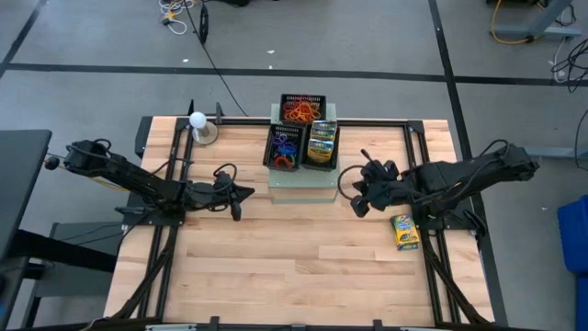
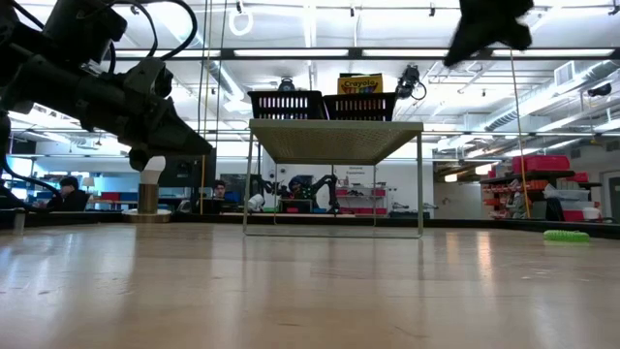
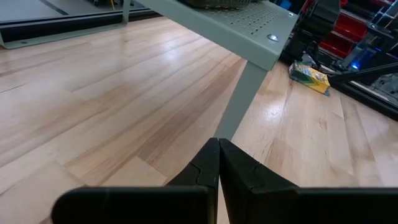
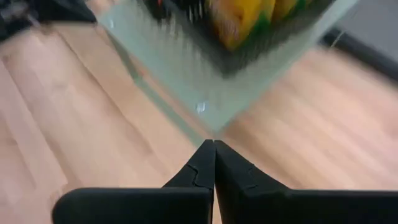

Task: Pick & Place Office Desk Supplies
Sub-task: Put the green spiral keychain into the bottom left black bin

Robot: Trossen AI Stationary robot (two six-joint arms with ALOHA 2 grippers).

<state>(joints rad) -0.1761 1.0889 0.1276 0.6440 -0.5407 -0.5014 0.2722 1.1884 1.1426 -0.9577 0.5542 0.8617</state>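
Right gripper [image 1: 360, 204] and left gripper [image 1: 237, 196] pressed together, empty, above wooden table [image 1: 276, 267]
Flanking pale-green perforated box [image 1: 301, 188] bearing black mesh trays [image 1: 301, 99]: orange rubber bands [image 1: 300, 114] in far tray, coloured loops [image 1: 284, 154] and crayon box [image 1: 321, 142] in near ones; another crayon box [image 1: 404, 231] on table under right arm

A: Where's the left gripper [image 1: 241, 196]?
B: At about nine o'clock from centre, arm stretched in from the left edge, fingers [image 3: 208, 167] pressed together, holding nothing.
A: And the right gripper [image 1: 356, 187]?
B: Around three o'clock, arm reaching in from the right, fingers [image 4: 211, 163] closed too, empty
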